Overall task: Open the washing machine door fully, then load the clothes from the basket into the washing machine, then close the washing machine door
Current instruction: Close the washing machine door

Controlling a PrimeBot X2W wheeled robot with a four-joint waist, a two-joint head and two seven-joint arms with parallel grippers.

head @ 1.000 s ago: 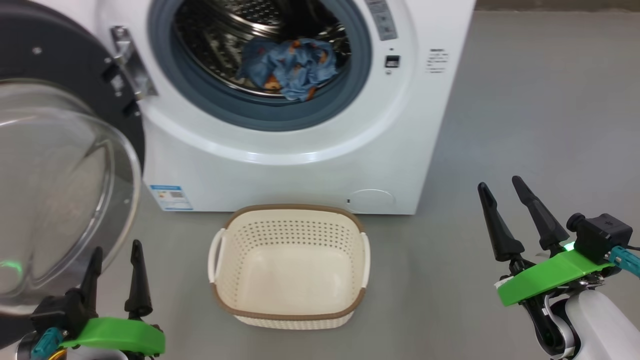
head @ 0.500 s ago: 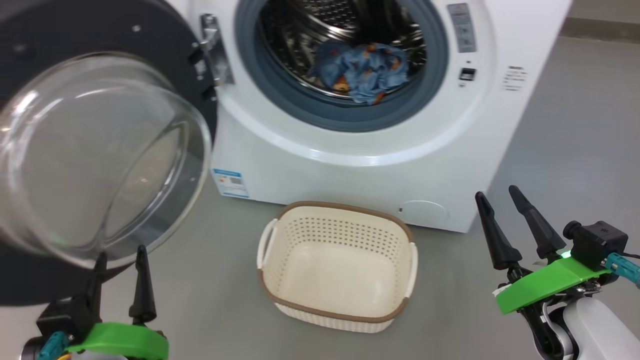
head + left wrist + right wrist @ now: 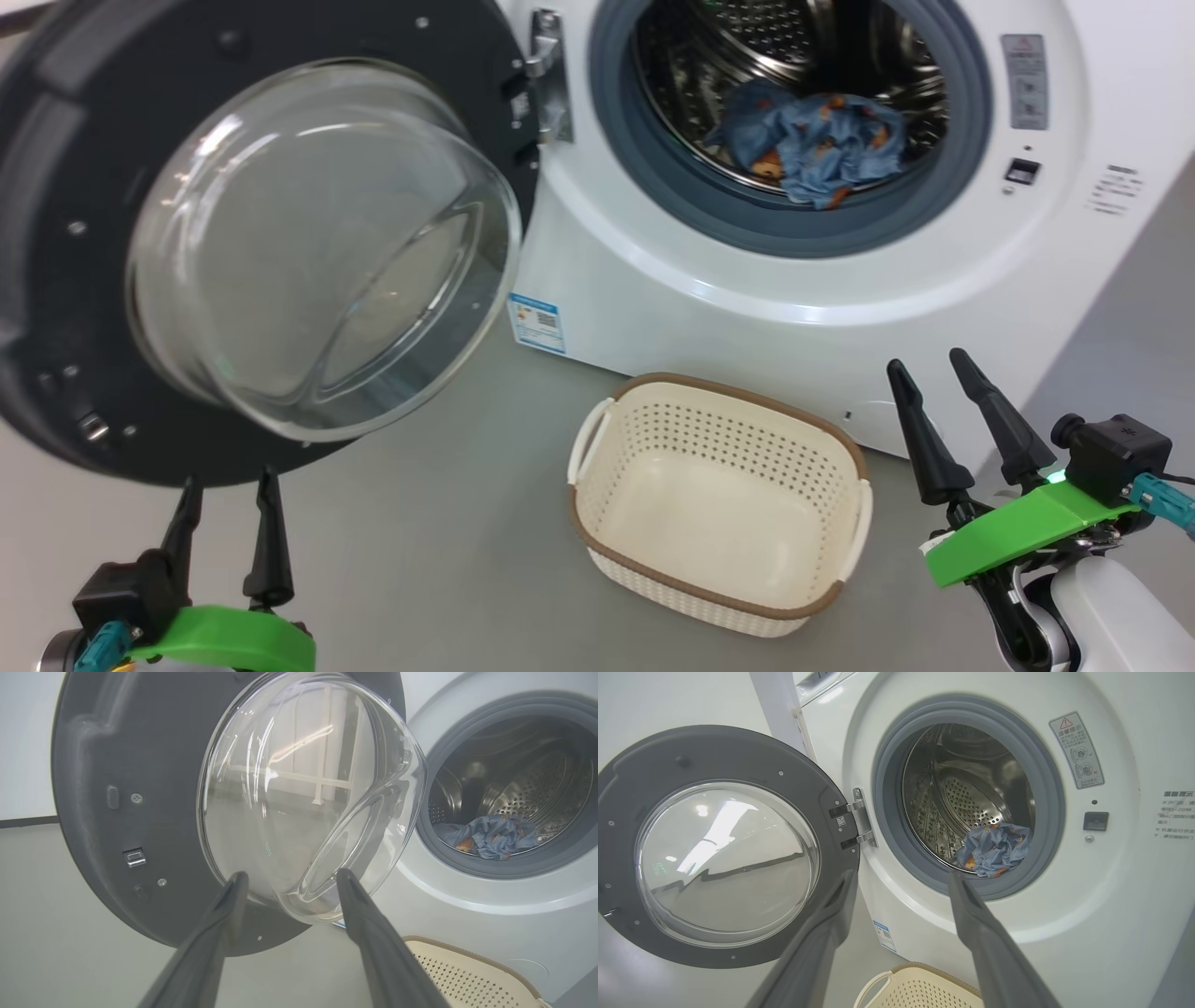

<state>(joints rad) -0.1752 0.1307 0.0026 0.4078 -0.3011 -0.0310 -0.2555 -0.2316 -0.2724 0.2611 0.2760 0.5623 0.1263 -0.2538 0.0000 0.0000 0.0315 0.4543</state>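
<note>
The white washing machine [image 3: 766,308] stands ahead with its door [image 3: 84,149] swung wide open to the left, glass bowl bulging toward me. Light blue clothes [image 3: 812,140] with orange prints lie at the drum's front lip, also seen as clothes [image 3: 994,851] and clothes [image 3: 490,835]. The cream basket [image 3: 653,411] sits on the floor before the machine and holds nothing. My left gripper [image 3: 229,485] is open at the lower left, just below the door [image 3: 93,765]. My right gripper [image 3: 929,369] is open at the lower right, beside the basket.
Grey floor [image 3: 420,560] surrounds the basket. The door's hinge [image 3: 551,75] joins it to the machine's front. A blue label sticker [image 3: 537,322] sits low on the machine. The basket rim [image 3: 920,970] shows below the right fingers.
The head camera has turned left, so machine, door and basket have shifted right in view. Both grippers stay open at the same spots.
</note>
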